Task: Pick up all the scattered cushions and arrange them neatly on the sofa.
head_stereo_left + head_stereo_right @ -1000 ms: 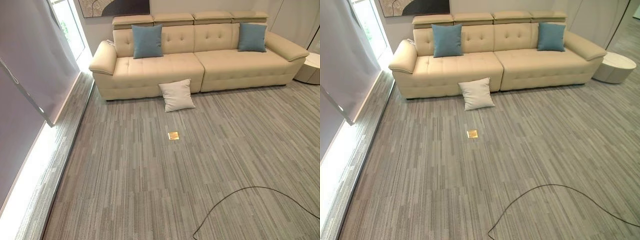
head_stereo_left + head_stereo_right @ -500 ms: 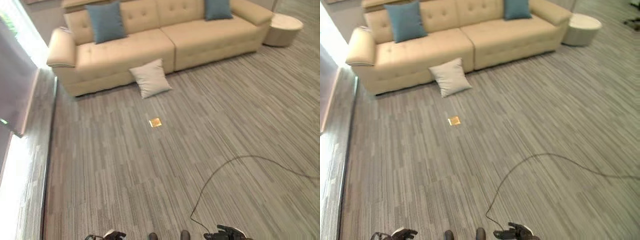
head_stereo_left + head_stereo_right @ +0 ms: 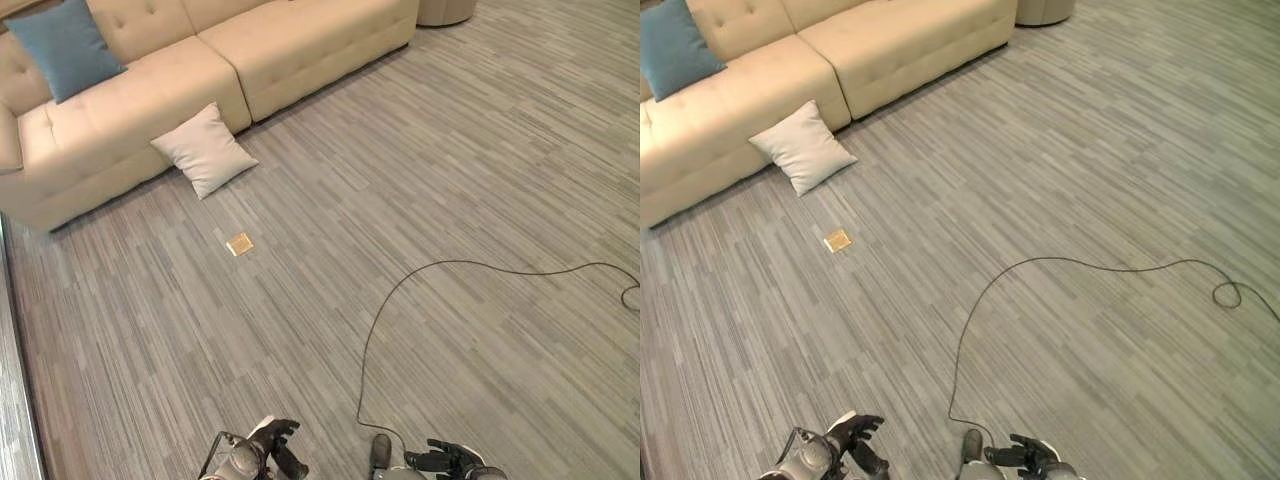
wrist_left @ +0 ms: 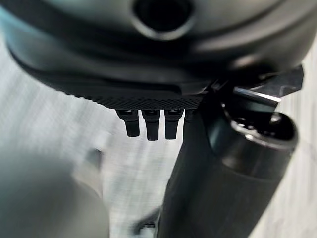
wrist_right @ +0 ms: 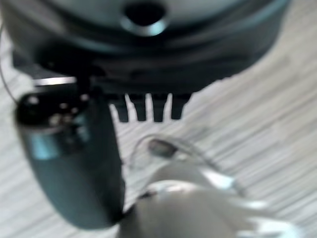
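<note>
Sofa: a long, soft, tan sofa at the far side of the room. It stands on the grey striped carpet.
White cushion: this one is on the carpet. It sits right at the front of the sofa, and its back edge leans on or touches the sofa's base. It is near where the two seat parts meet.
Blue cushion: this one is up on the sofa seat, at the sofa's left part. It stands tilted against the sofa's back.
Gold plate: a small shiny square set flat in the carpet. It is in front of the sofa, a little way past the white cushion, and not touching it.
Round stool: a pale round thing on the carpet just beside the sofa's right end.
Left hand: it is low down and far from the sofa. Its fingers poke out straight and loose. It has nothing in it.
Right hand: it is also far from the sofa, beside the left hand. Its fingers are straight and relaxed too. It has nothing in it.
</note>
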Motion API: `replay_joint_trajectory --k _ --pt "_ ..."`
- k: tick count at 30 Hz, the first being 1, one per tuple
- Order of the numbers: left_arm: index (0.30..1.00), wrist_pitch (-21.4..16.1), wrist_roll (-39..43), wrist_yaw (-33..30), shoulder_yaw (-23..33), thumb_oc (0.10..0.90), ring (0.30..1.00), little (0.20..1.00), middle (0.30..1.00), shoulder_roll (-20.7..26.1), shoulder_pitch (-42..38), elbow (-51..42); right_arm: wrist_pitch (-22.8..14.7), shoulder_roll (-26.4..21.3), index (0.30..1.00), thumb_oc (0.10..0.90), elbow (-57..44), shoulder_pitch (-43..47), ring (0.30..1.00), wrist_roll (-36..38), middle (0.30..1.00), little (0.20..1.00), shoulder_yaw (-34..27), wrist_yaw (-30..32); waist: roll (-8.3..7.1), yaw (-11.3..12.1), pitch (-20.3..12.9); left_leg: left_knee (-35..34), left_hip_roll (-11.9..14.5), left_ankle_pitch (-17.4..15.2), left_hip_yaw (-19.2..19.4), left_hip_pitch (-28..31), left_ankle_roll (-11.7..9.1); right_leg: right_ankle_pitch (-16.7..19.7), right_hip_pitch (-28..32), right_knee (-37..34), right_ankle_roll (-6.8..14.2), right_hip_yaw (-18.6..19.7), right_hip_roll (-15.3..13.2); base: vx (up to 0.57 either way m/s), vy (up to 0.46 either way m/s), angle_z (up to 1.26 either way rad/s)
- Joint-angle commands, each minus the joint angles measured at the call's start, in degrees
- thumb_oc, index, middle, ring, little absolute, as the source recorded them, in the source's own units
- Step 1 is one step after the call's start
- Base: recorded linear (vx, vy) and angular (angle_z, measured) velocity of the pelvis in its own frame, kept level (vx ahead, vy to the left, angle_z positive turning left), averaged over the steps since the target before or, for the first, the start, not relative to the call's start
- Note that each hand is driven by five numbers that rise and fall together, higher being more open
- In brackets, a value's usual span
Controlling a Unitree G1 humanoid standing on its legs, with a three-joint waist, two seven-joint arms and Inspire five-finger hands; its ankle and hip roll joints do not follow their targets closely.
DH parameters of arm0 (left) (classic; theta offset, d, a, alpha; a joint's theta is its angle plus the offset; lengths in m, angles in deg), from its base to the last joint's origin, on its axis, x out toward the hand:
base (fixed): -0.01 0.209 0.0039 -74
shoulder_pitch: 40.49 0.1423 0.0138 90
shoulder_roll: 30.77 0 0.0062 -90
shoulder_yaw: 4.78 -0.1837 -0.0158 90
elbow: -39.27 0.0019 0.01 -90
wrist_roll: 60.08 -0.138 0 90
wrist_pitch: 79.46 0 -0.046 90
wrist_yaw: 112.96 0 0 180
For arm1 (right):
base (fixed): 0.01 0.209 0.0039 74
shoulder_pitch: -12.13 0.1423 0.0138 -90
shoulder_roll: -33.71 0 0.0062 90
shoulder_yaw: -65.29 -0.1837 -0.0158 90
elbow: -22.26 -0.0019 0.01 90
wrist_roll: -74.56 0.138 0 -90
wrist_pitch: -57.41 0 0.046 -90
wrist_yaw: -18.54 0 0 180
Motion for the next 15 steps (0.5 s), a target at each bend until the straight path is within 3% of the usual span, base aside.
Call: replay_joint_trajectory --k 1,2,4,5,7,9,11,13,14,15 --pt "0.9 -0.8 1.4 -1.1 -0.6 0.8 0.9 0.9 0.9 1.1 0.7 2.1 0.2 -4.3 0.9 0.8 2.6 -1.5 0.9 1.1 0.9 0.9 0.1 -0.1 0.34 3.7 1.0 -5.1 -4.7 -2.8 0.6 -4.6 3.9 -6.9 4.4 0.7 5.6 2.9 1.4 0.28 -0.082 -0.43" --pt "0.9 -0.8 1.4 -1.1 -0.6 0.8 0.9 0.9 0.9 1.1 0.7 2.1 0.2 -4.3 0.9 0.8 2.6 -1.5 0.9 1.1 0.9 0.9 0.1 -0.1 0.19 3.7 0.8 -5.6 -4.8 -2.5 0.8 -4.6 4.0 -6.8 4.2 0.7 5.6 2.9 1.3 0.31 -0.03 -0.42" --pt "0.9 -0.7 1.2 -1.6 0.6 0.8 0.9 0.9 0.9 1.4 1.7 2.8 -0.5 -4.2 0.9 0.8 0.9 -1.1 0.9 2.4 0.9 0.9 -0.3 0.3 0.12 5.6 0.1 -14.3 -4.5 0.9 2.6 -5.4 3.7 -8.0 6.4 0.2 6.1 3.0 2.4 0.46 -0.004 -0.26" --pt "0.9 -0.5 1.0 -2.0 2.3 0.8 0.9 0.9 0.9 1.6 2.9 3.9 -1.3 -3.8 0.9 0.8 -0.5 -0.1 0.9 2.3 0.9 0.9 0.4 0.8 0.55 7.4 -0.6 -24.5 -4.1 5.3 4.6 -7.6 2.9 -9.0 8.3 0.2 6.6 3.0 4.3 0.65 0.046 -0.14" --pt "0.9 -0.2 4.6 -1.4 7.0 0.8 0.9 0.9 0.9 2.0 4.9 6.1 -1.8 -3.3 0.9 0.8 -1.1 0.5 0.9 2.4 0.9 0.9 0.6 1.1 -0.54 8.8 -1.0 -33.2 -4.2 6.4 7.4 -8.6 2.9 -10.7 11.0 0.4 7.5 3.5 4.6 0.72 0.125 -0.16" --pt "0.9 0.5 7.7 -0.7 12.7 0.8 0.9 0.9 0.9 2.9 7.2 8.4 -1.5 -2.5 0.9 0.8 -0.5 0.5 0.9 2.3 0.9 0.9 0.0 0.5 -0.86 10.2 -2.4 -34.1 -3.7 7.0 12.3 -8.3 4.3 -11.5 13.0 1.3 8.3 4.0 5.7 0.69 0.201 -0.22" --pt "0.9 0.9 6.9 -0.8 13.9 0.8 0.9 0.9 0.9 4.4 8.5 9.7 -0.8 -1.1 0.9 0.8 0.2 -0.2 0.9 0.8 0.9 0.9 0.8 -0.5 -2.21 12.7 -3.3 -32.1 -5.5 10.7 9.5 -7.2 5.2 -11.0 14.7 3.4 9.0 4.9 4.8 0.57 0.186 -0.47" --pt "0.9 1.4 5.7 -0.5 13.8 0.8 0.9 0.9 0.9 5.7 8.7 11.0 -0.6 0.4 0.9 0.8 0.7 -1.5 0.9 -0.2 0.9 0.9 1.1 -0.8 -4.9 14.0 -4.2 -29.0 -7.6 8.9 9.0 -6.4 7.2 -5.7 14.6 8.6 11.8 3.8 2.0 0.45 0.154 -0.72" --pt "0.9 1.4 5.7 -0.5 13.8 0.8 0.9 0.9 0.9 5.8 8.7 10.9 -0.6 0.5 0.9 0.8 0.7 -1.5 0.9 -0.2 0.9 0.9 1.1 -0.8 -4.96 14.0 -4.3 -28.9 -7.6 8.8 9.0 -6.4 7.2 -5.7 14.5 8.6 11.8 3.8 1.9 0.52 0.272 -0.18" --pt "0.9 1.7 2.6 -0.9 12.5 0.8 0.9 0.9 0.9 6.4 8.6 11.3 -0.4 0.8 0.9 0.8 0.5 -2.4 0.9 -0.6 0.9 0.9 1.1 -1.4 -6.69 13.9 -4.6 -26.9 -9.6 5.6 9.3 -4.3 9.2 5.1 12.3 18.8 17.1 3.2 -2.0 0.48 0.306 0.24"
